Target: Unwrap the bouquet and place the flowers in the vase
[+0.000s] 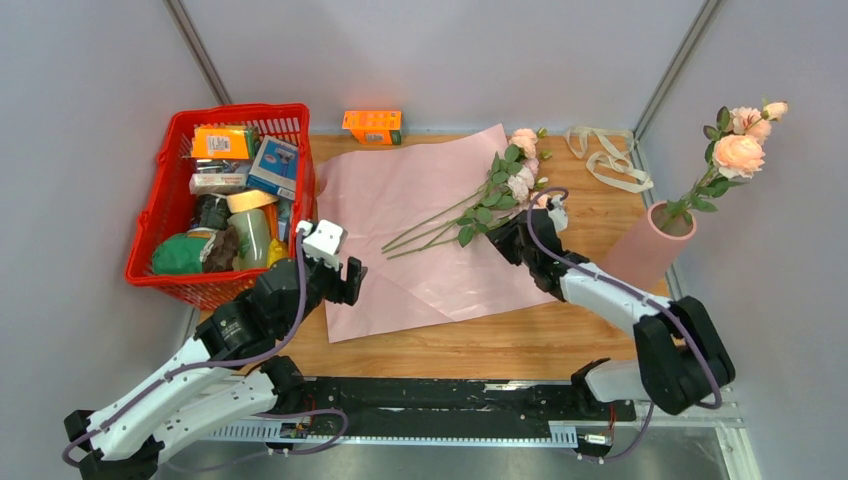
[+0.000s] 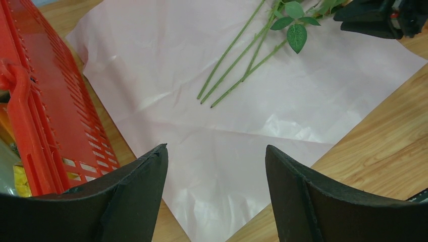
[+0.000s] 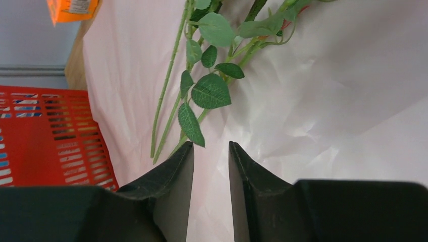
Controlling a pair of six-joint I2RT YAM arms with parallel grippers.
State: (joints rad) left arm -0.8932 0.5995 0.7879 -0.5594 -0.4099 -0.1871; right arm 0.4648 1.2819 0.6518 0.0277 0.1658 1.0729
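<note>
Noted left pincer (image 2: 216, 154) spread wide above crinkled pale pink paper sheet (image 2: 151, 65), right pincer (image 3: 211, 147) narrowly parted, empty, beside long green rose stems (image 3: 169, 86).

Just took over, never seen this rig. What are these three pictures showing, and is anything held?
Two robot arms are bolted at the near edge of a wooden table. The wide picture looks down from above and behind them; the other two come from a camera on each wrist, the black prongs being that hand's fingers. On the table: an unfolded pink paper sheet with rose stems on it, a cream ribbon, an orange box, a red basket of groceries. The pink vase already holds some roses. The left hand is wide open, empty; the right hand, fingers narrowly apart by the stems, holds nothing.
</note>
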